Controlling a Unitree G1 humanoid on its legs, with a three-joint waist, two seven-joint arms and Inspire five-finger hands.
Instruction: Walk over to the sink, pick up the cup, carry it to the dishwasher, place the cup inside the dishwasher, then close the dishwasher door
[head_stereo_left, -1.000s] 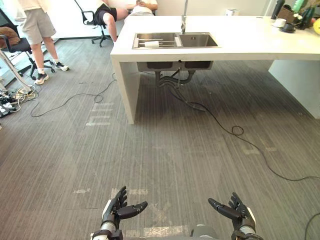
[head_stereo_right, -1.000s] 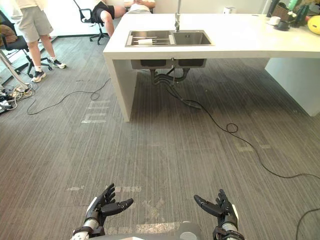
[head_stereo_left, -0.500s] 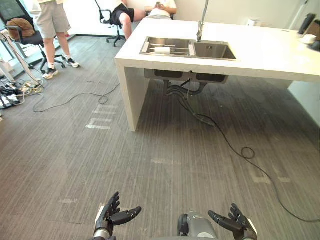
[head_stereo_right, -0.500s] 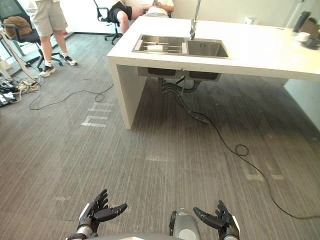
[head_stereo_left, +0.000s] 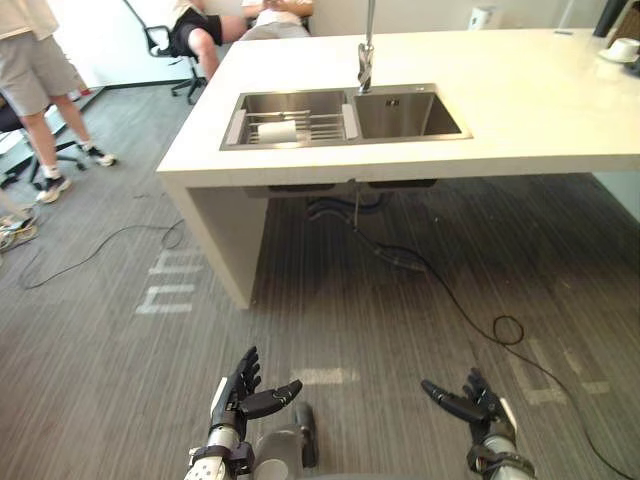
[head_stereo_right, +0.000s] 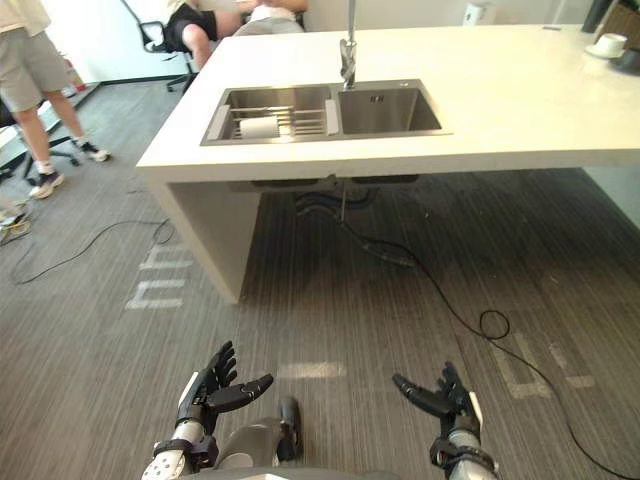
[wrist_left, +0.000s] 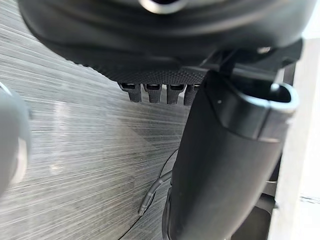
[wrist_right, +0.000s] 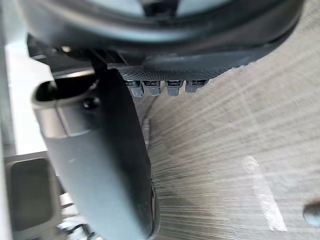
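Note:
A white cup lies on its side on the wire rack in the left basin of the steel sink, set in a white counter. A tall tap stands between the two basins. My left hand and right hand hang low over the grey floor, well short of the counter. Both are open with fingers spread and hold nothing. In the left wrist view the thumb sticks straight out past the fingers.
The counter's white end panel stands ahead on the left. A black cable snakes over the floor under the sink. A person stands at far left and others sit on chairs behind the counter. A cup and saucer sit at far right.
The camera has come closer to the counter and swung, so the sink looks larger and nearer. Both hands stay open and low.

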